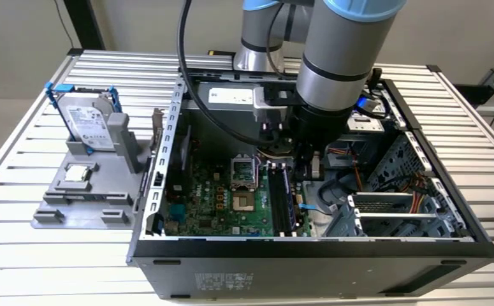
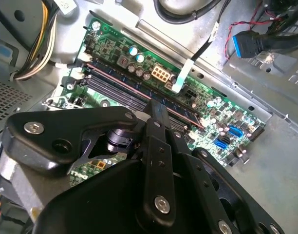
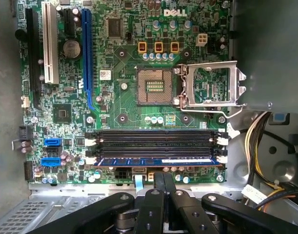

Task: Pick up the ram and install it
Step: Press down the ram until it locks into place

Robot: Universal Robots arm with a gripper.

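The ram (image 3: 158, 161) is a long blue stick with a pale label. It lies in the motherboard memory slot nearest my gripper, between white end clips. In the exterior view the ram (image 1: 282, 194) runs along the slots inside the open computer case. My gripper (image 3: 164, 176) is shut, its two black fingertips pressed together with nothing between them, right over the middle of the ram's edge. In the second wrist view the gripper (image 2: 157, 105) points down at the same slot row. I cannot tell whether the tips touch the stick.
The empty processor socket (image 3: 158, 85) has its metal latch frame (image 3: 212, 83) flipped open. Outside the case, a grey fixture (image 1: 55, 213) holds a hard drive in a blue frame (image 1: 89, 118) and a small square chip (image 1: 78, 172). Cables (image 3: 266, 146) and a drive cage (image 1: 399, 213) crowd the case.
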